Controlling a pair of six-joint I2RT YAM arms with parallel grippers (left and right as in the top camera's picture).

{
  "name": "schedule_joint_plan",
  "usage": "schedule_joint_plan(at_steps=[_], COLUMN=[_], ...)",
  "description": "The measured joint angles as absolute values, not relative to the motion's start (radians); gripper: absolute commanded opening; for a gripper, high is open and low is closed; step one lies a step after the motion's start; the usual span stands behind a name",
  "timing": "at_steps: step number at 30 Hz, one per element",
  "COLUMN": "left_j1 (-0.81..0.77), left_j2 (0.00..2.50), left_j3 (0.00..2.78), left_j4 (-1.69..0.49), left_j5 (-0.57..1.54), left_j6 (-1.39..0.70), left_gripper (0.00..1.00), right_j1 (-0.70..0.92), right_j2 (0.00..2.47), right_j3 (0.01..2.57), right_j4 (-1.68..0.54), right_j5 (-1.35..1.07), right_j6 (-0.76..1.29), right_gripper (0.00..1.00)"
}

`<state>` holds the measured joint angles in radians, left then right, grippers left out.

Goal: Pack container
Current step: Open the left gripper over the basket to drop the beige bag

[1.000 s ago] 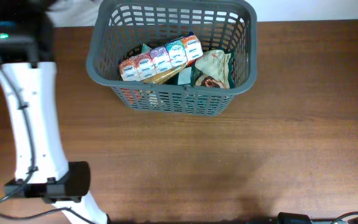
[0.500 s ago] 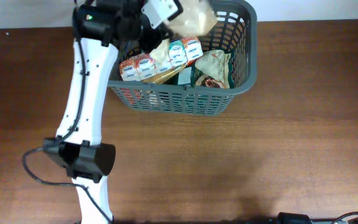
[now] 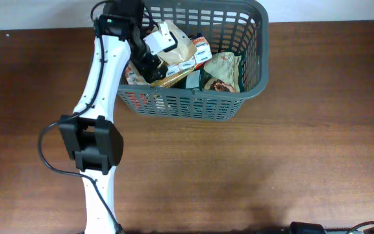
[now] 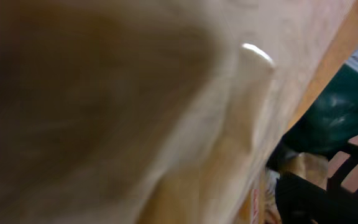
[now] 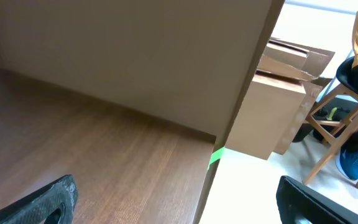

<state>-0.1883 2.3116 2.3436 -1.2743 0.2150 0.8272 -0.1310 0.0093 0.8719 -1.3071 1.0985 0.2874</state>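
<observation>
Left end effector (image 3: pixel 164 55) open, arm (image 3: pixel 99 84) outstretched.

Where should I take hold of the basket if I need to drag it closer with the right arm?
Grip the basket by the solid rim at its right end, coming straight down from above so one finger drops inside and one outside. The rim is a thin upright lip that an end effector can probably straddle, and the left arm crowds the left end.
</observation>
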Motion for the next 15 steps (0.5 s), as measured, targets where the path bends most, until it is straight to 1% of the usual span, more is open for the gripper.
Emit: schedule_joint_plan(at_steps=[9, 15], left_j1=[-0.19, -0.19], left_j2=[2.301, 2.177], left_j3=[2.373, 2.403], left_j4=[-1.267, -1.251], left_j5=[0.25, 0.215], left_j6=[0.8, 0.789], left_gripper=[0.99, 0.99], right_j1=[-0.131, -0.131], right_j2=[0.009, 0.009], right_j3=[0.871, 0.871], right_j4=[-1.28, -1.277], right_j5=[1.07, 1.038], right_j6=[0.288, 0.288], right_gripper=[0.99, 0.99])
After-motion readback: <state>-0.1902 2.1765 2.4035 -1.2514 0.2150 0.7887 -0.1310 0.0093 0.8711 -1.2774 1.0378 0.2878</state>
